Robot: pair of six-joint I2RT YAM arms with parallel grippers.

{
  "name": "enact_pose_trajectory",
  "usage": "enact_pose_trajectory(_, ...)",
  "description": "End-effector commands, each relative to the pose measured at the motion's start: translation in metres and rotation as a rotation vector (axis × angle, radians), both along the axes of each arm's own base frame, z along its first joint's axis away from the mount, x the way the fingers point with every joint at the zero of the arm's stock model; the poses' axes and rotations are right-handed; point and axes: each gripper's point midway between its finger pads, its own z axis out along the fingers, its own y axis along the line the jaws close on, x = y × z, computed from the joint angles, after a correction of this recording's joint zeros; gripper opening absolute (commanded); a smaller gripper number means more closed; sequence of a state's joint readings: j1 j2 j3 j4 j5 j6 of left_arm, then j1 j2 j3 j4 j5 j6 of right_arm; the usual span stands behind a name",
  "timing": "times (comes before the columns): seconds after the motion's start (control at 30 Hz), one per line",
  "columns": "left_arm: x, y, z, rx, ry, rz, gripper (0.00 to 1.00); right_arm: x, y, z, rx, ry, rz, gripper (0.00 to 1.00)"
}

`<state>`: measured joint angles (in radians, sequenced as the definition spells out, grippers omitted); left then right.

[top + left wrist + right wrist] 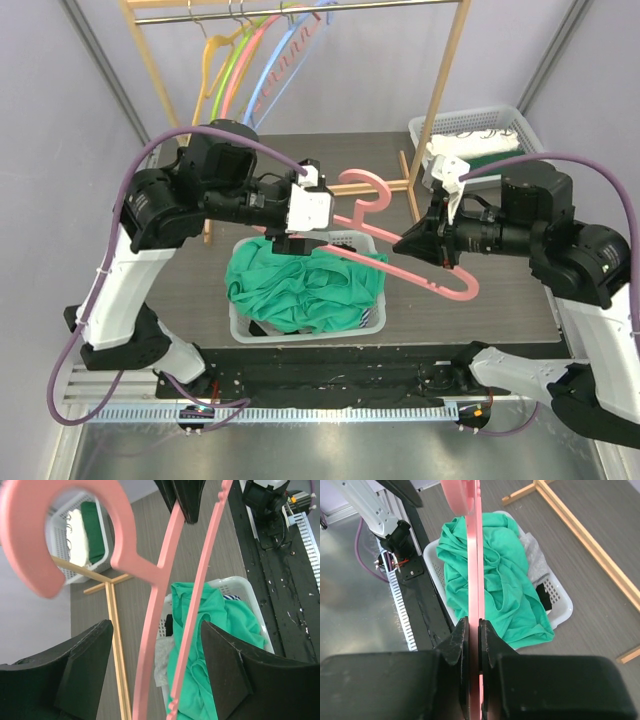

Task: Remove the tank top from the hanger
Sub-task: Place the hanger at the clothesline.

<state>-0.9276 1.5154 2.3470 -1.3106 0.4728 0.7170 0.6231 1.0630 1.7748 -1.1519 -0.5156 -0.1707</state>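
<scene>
The green tank top (300,285) lies crumpled in a white basket (300,333), off the pink hanger (400,262). My right gripper (412,243) is shut on the hanger's upper bar and holds it in the air above the basket. In the right wrist view the hanger (473,555) runs edge-on between the right gripper's (472,622) jaws, with the tank top (505,590) below. My left gripper (290,243) hangs over the basket. Its jaws (156,627) stand open, with both bars of the hanger (165,565) passing between them, untouched. The tank top (230,615) shows beyond them.
A wooden clothes rack (440,90) stands at the back with several coloured hangers (250,60) on its rail. Its base bar (117,645) lies on the table beside the basket. A white bin (480,130) of folded clothes sits back right.
</scene>
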Motion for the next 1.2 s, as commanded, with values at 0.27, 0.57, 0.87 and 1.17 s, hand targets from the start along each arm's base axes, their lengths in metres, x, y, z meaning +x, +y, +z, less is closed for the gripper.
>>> enact_pose_trajectory(0.27, -0.016, 0.017, -0.033, 0.137, 0.112, -0.011, 0.51, -0.012, -0.002, 0.03, 0.064, -0.122, 0.051, 0.01)
enact_pose_trajectory(0.57, -0.02, 0.019, -0.05, 0.236, 0.158, -0.04, 0.08, -0.016, -0.002, 0.042, 0.099, -0.197, 0.074, 0.01)
enact_pose_trajectory(0.87, -0.02, 0.022, -0.042, 0.212, 0.131, -0.023, 0.05, -0.006, -0.02, 0.03, 0.079, -0.238, -0.046, 0.27)
enact_pose_trajectory(1.17, -0.021, 0.03, -0.031, 0.179, 0.11, 0.011, 0.05, -0.023, -0.048, 0.011, 0.041, -0.213, -0.125, 0.32)
